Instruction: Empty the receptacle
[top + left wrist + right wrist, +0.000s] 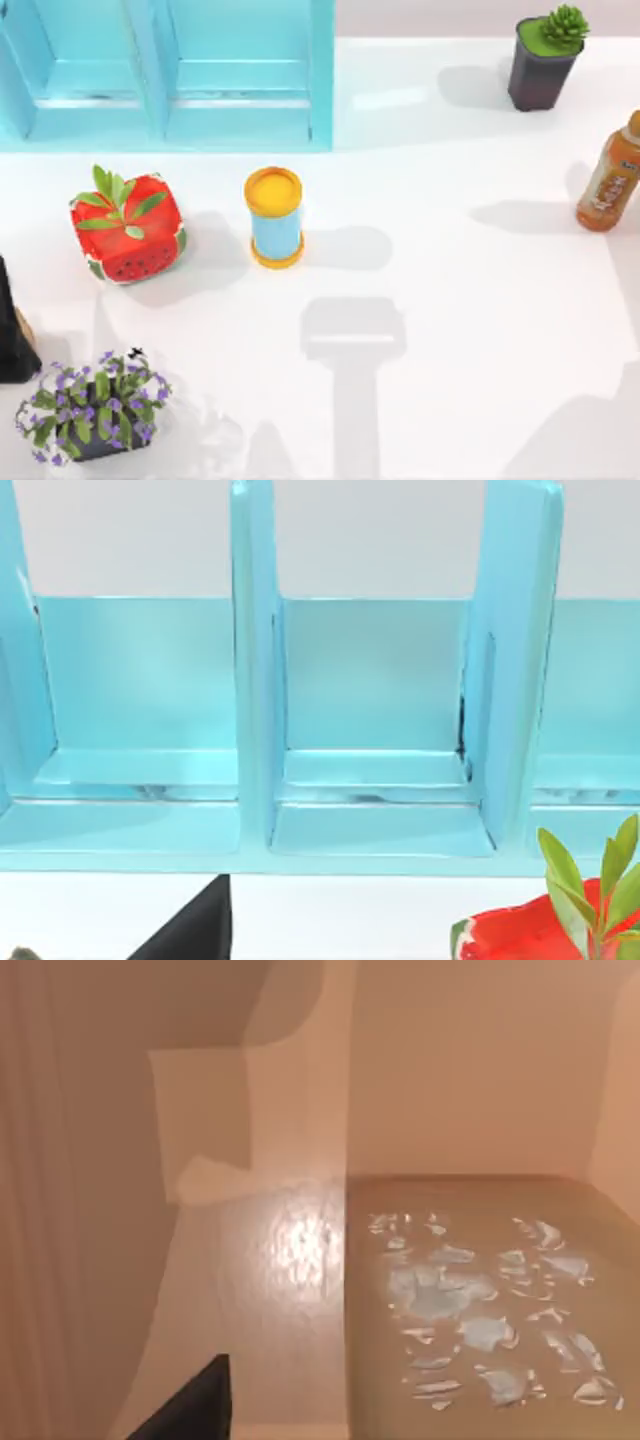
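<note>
A cyan rack (170,80) with open compartments stands at the table's far left. In the left wrist view the bays of the rack (370,830) hold nothing. Which object is the receptacle I cannot tell. A blue can (274,218) with a yellow top stands upright near the middle. My left arm (12,335) is a dark shape at the left edge, and one dark finger (195,932) of its gripper points toward the rack. One dark finger (190,1410) of my right gripper hangs over a tan surface off the table.
A watermelon-patterned cube (128,228) with green leaves sits left of the can, and a corner of this cube (530,935) shows close to the left gripper. A purple-flowered plant (95,405) stands front left. A succulent pot (545,60) and an orange bottle (612,178) stand at the right.
</note>
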